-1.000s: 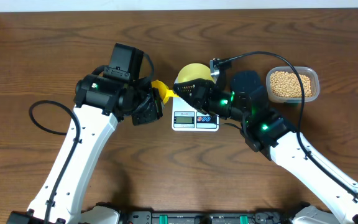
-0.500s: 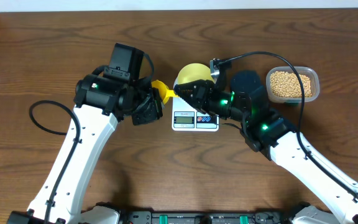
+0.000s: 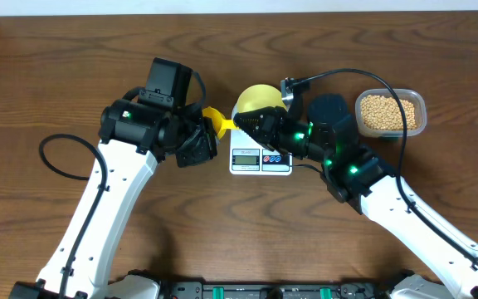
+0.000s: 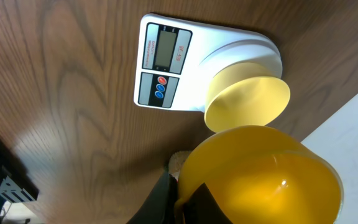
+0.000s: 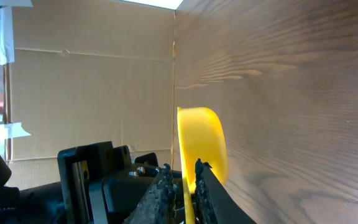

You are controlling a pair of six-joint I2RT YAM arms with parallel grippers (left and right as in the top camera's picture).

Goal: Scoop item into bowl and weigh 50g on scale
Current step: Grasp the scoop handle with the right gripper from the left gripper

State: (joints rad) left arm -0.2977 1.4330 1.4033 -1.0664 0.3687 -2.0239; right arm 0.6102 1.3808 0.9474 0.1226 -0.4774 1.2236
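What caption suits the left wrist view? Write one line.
Left end effector holds an empty yellow scoop near the empty bowl on the white scale.

The bowl (image 3: 256, 98) sits on the scale (image 3: 260, 160), mid-surface (image 3: 40, 75); scoop (image 3: 216, 121) just left, tub (image 3: 391, 93) of beans (image 3: 382, 112) right.

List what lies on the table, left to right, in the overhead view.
bowl → clear tub of beans. The scale lies under the bowl, so it is left out.
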